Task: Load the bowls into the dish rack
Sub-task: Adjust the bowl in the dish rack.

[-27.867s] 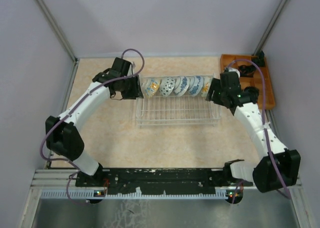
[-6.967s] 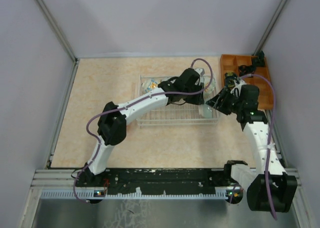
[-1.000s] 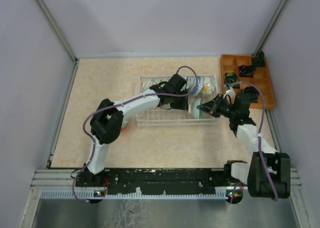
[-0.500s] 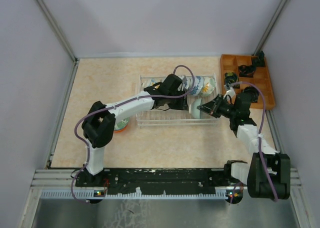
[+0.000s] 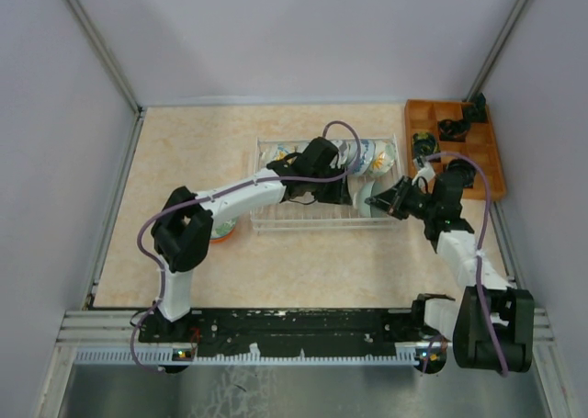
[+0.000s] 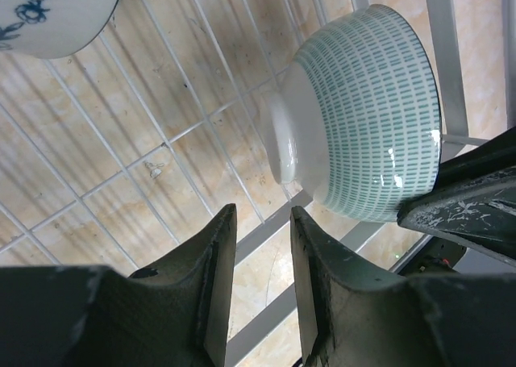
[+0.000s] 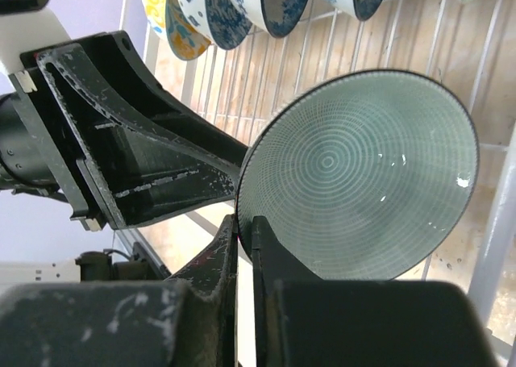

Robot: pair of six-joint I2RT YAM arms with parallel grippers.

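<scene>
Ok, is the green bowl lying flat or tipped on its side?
Tipped on its side: the green bowl stands on edge over the dish rack, the right gripper pinching its rim.

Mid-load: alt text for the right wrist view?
The right end effector pinches the rim of a green-patterned bowl, held on edge, the wire dish rack behind it. The left end effector points at it from the left, and blue-patterned bowls stand in a row at the top.
</scene>
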